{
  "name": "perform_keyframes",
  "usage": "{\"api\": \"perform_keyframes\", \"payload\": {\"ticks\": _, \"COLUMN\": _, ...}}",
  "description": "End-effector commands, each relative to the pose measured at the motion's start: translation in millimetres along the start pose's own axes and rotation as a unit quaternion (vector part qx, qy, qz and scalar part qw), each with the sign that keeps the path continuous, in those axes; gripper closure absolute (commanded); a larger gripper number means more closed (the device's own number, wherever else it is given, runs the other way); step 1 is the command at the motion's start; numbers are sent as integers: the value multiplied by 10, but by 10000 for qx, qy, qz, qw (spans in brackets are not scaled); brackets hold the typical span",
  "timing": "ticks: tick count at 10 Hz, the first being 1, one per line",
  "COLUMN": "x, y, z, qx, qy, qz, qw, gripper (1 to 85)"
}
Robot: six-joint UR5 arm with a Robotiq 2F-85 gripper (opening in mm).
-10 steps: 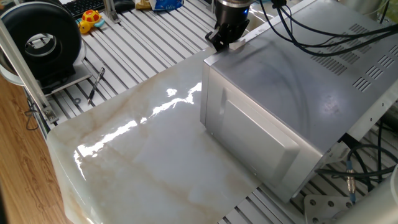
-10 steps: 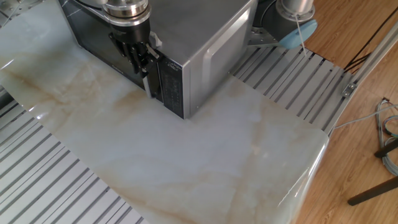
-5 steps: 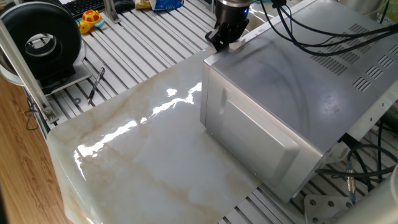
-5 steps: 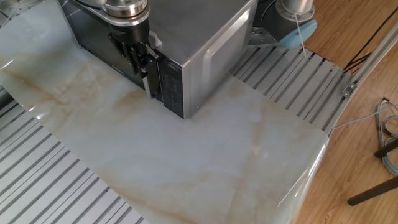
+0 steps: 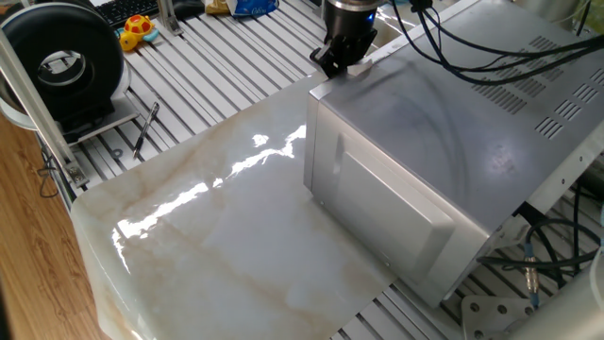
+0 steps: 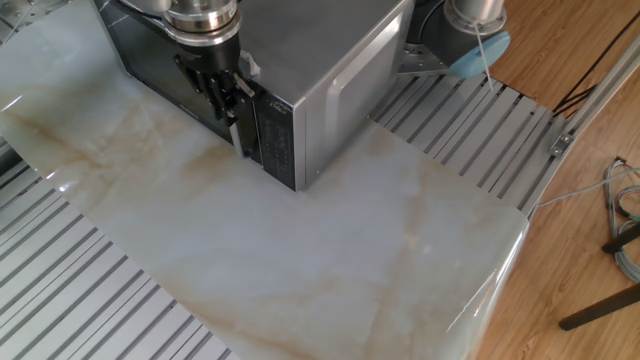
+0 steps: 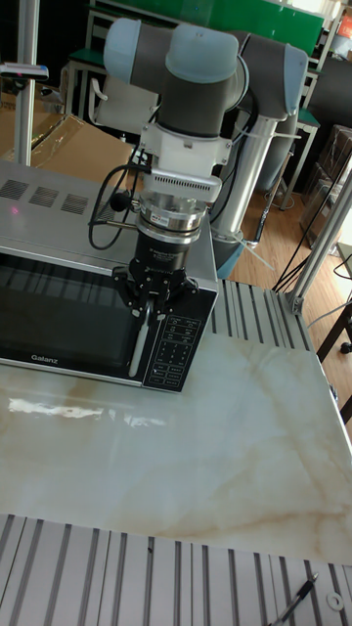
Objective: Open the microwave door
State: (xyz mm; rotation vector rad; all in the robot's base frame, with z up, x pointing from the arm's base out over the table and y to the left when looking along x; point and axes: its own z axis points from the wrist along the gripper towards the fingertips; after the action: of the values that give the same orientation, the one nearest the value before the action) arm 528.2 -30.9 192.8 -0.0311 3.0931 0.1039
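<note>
The microwave (image 5: 444,123) (image 6: 310,50) (image 7: 59,215) is a large silver box on the marble slab. Its microwave door (image 7: 59,313) (image 6: 140,55) has a dark glassy face and lies flush with the front, beside the keypad panel (image 7: 176,357) (image 6: 272,135). A pale vertical handle (image 7: 137,352) (image 6: 237,130) runs down the door's right edge. My gripper (image 7: 147,298) (image 6: 222,88) (image 5: 332,61) points down at the top of that handle, its dark fingers closed around it. In the view from behind the side wall, the door face is hidden.
The marble slab (image 5: 217,236) (image 6: 300,260) stretches out in front of the door. Black cables (image 5: 472,47) drape over the microwave top. A black reel (image 5: 61,61), a yellow toy (image 5: 137,28) and a pen (image 5: 146,127) lie on the slatted table beyond the slab.
The gripper has shifted only a hair at the handle. The door stays flush with the microwave front.
</note>
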Motion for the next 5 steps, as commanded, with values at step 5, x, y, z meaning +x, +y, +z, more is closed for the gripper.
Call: {"api": "perform_keyframes", "payload": {"ticks": 5, "x": -91, "y": 34, "z": 21, "qx": -414, "qy": 114, "qz": -51, "qw": 9991, "gripper": 843}}
